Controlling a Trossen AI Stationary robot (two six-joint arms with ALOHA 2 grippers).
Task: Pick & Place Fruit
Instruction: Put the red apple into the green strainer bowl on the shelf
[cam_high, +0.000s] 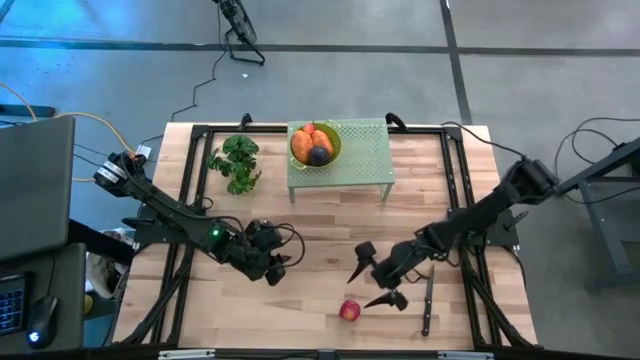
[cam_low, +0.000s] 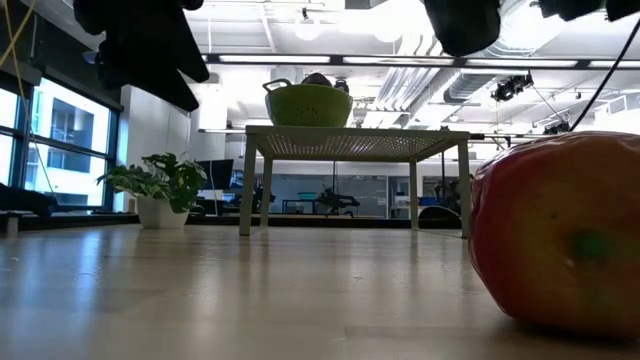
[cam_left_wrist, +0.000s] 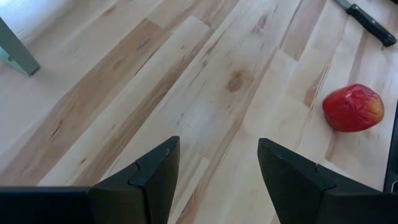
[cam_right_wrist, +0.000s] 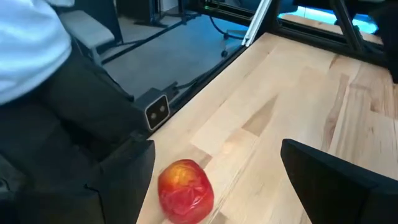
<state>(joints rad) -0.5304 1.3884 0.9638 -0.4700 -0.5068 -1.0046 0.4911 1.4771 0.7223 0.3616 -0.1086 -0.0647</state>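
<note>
Here, your right gripper (cam_high: 372, 284) has its jaws spread wide and empty, hovering over the wooden table (cam_high: 330, 220) near its front edge. The red apple (cam_high: 349, 310) lies loose on the boards just beside the lower fingertip, at about seven o'clock from the gripper; the right wrist view shows it between the two dark fingers but not yet touched. A black-handled knife (cam_high: 427, 303) lies at three o'clock from the apple.

Your left gripper (cam_high: 277, 262) waits at nine o'clock from the right one, jaws partly open on nothing, well above bare wood.

The task looks part done. A yellow-green bowl (cam_high: 332, 149) on the green perforated stand (cam_high: 360, 155), at twelve o'clock on the table, already holds an orange fruit (cam_high: 304, 146) and a dark purple plum (cam_high: 319, 155). The apple is still to be picked and carried there.

The right arm reaches in from the far right, stretched long and low, wrist angled down toward the apple. A small leafy plant (cam_high: 236, 162) stands at nine o'clock from the stand.
</note>
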